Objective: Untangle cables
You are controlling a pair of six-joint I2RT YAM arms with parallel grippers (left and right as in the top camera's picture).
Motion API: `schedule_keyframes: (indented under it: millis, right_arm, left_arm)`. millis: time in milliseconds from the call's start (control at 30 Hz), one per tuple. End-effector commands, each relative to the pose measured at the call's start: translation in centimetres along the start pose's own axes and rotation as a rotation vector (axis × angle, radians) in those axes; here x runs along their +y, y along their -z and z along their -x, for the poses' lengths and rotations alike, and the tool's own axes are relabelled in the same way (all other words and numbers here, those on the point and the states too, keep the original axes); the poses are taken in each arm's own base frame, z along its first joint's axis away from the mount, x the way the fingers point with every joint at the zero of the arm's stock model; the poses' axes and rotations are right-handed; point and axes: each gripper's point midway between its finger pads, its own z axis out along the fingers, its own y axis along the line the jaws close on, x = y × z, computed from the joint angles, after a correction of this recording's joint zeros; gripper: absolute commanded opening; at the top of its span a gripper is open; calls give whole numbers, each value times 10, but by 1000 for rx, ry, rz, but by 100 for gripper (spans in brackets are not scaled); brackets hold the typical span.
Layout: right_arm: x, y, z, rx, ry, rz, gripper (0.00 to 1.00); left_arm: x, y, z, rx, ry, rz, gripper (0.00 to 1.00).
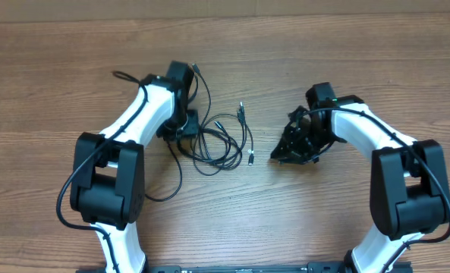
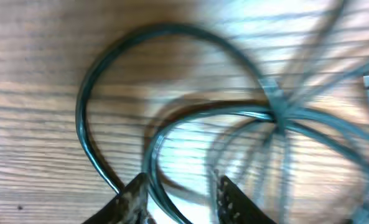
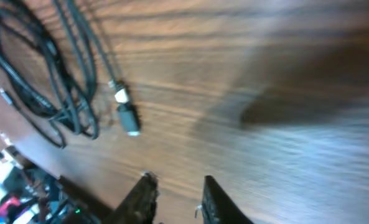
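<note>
The cables (image 1: pixel 226 144) lie as thin black loops in the middle of the wooden table, with silver-tipped plugs (image 1: pixel 241 112) sticking out at the top and right. My left gripper (image 1: pixel 181 133) is at the bundle's left edge. In the left wrist view the left gripper (image 2: pixel 179 186) is open, and one strand of the cables (image 2: pixel 165 186) runs between the fingers close to the left finger (image 2: pixel 133 194). My right gripper (image 1: pixel 276 156) sits to the right of the bundle, apart from it. It is open in the right wrist view (image 3: pixel 178 183), over bare wood, with the cables (image 3: pixel 47 87) and a plug (image 3: pixel 128 117) to its upper left.
The table (image 1: pixel 346 45) is brown wood grain. The thick black cords fixed to the left arm (image 1: pixel 133 80) hang beside it and one (image 1: pixel 168 189) trails onto the table near the bundle. Both arm bases (image 1: pixel 107 182) stand at the near edge.
</note>
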Motion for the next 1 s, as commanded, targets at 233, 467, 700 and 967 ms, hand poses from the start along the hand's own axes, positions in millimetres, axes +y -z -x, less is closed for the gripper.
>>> schedule_keyframes:
  millis: [233, 467, 700, 967]
  right_arm:
    - [47, -7, 0, -7, 131, 113, 13]
    - [65, -12, -6, 17, 153, 169, 23]
    - [66, -29, -16, 23, 148, 85, 25]
    - [70, -44, -9, -53, 92, -13, 25]
  left_arm:
    - [-9, 3, -11, 62, -17, -43, 38]
    - [-6, -20, -20, 60, -8, -42, 39]
    - [-7, -33, -16, 20, 11, -53, 39]
    - [1, -38, -18, 16, 13, -16, 35]
